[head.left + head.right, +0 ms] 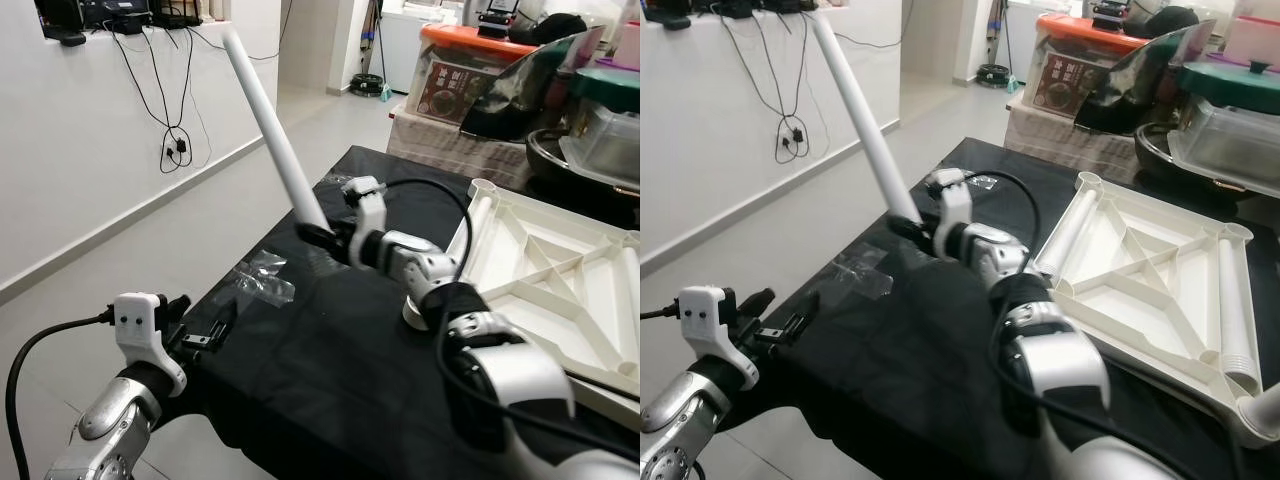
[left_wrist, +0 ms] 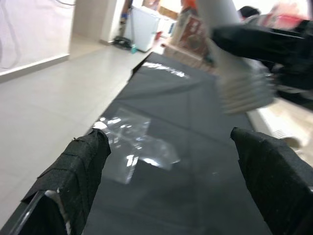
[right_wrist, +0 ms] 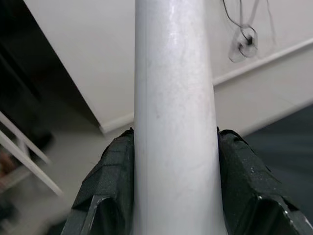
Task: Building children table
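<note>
our right pincer (image 1: 318,232) is clamped on the lower end of a long white table leg (image 1: 272,125), which slants up and away toward the white wall (image 1: 90,150) on our left, over the near left part of the black-draped bench (image 1: 330,350). the right wrist view adds the detail of the grip: the leg (image 3: 175,122) runs straight between the two black fingers (image 3: 105,186), both pressed against its sides. the left wrist view catches the leg's ribbed bottom end (image 2: 242,90), blurred, hanging just above the black cloth with the dark right pincer across it.

our left pincer (image 1: 205,330) hovers at the bench's near left corner, its fingers (image 2: 80,171) spread wide apart with nothing between them. between those fingers the left wrist view shows a crumpled clear plastic wrapper (image 2: 132,152) lying flat on the cloth; the head views place the same wrapper (image 1: 262,280) near the bench's left edge, between the two pincers.

on the right of the bench lies the upturned white tabletop (image 1: 1140,270), its ribbed underside facing up. the right eye view shows more of it than the left: one loose leg (image 1: 1070,232) lies along its left side, another (image 1: 1235,320) along its right side.

beyond the bench stand boxes and an orange-lidded bin (image 1: 470,65); black cables (image 1: 175,140) hang down the wall to a socket.
</note>
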